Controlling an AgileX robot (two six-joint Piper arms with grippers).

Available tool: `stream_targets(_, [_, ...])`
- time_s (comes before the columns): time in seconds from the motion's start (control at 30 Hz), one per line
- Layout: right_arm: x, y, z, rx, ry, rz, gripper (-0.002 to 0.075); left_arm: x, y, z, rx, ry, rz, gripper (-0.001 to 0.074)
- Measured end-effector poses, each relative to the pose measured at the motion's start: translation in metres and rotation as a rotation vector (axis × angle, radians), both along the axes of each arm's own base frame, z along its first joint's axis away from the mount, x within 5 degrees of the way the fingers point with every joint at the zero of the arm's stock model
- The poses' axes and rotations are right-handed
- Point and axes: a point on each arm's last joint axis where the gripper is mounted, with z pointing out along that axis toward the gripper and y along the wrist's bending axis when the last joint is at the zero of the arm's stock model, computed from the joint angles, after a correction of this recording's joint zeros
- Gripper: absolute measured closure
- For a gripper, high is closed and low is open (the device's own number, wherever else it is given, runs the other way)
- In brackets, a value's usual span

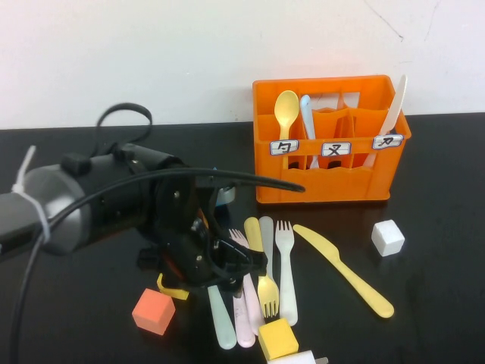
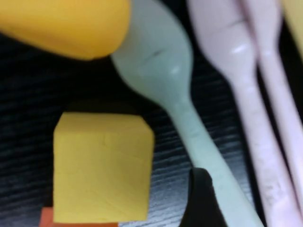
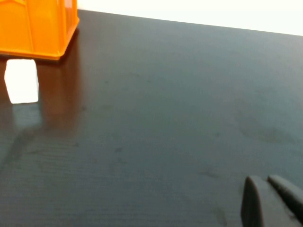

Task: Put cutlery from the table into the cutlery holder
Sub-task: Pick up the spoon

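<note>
Cutlery lies bunched at the near edge of the bench (image 1: 424, 197), and we read the scene outward from there. Nearest us sit a yellow cube (image 1: 277, 338) and an orange cube (image 1: 154, 311). Between them the pale green spoon (image 1: 220, 318) and the pink pieces (image 1: 244, 315) lie side by side, long axes running near to far, handles toward us. Just beyond them are a yellow fork (image 1: 262, 273) and a white fork (image 1: 286, 265), with a yellow knife (image 1: 345, 269) slanting off to the right.

Our left gripper (image 1: 227, 262) is down low over the far ends of the green and pink pieces, so the left arm is much the nearer one. In the left wrist view the pale green spoon (image 2: 189, 123) runs straight under the camera, one dark finger (image 2: 203, 198) hanging above its handle. The left fingers are open, though we cannot tell how wide, and they grip nothing. We judge the next move turns on straddling that handle across its long axis.

Our right gripper (image 3: 272, 201) is parked over bare bench, off to the right, fingers closed together and holding nothing. A white cube (image 1: 387, 236) lies farther out.

Farthest stands the cutlery holder (image 1: 330, 178), already carrying a yellow spoon (image 1: 286, 106), a light blue piece and a white piece.
</note>
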Motion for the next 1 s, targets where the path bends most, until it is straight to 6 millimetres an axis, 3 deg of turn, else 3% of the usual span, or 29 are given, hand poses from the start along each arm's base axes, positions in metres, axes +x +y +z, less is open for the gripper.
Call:
stream_targets(0.37, [0.0,0.0,0.0,0.0,0.0,0.0,0.0729,0.007,0.001,-0.015,0.005,0.045,0.17,0.0332])
stream_targets(0.53, [0.0,0.0,0.0,0.0,0.0,0.0,0.0729,0.01,0.0,-0.026,0.022,0.075,0.19,0.0373])
stream_targets(0.9, [0.0,0.0,0.0,0.0,0.0,0.0,0.0729,0.01,0.0,-0.029,0.044,0.093,0.185,0.0463])
stream_targets(1.0, [0.0,0.0,0.0,0.0,0.0,0.0,0.0729,0.01,0.001,-0.03,0.063,0.089,0.168,0.0522])
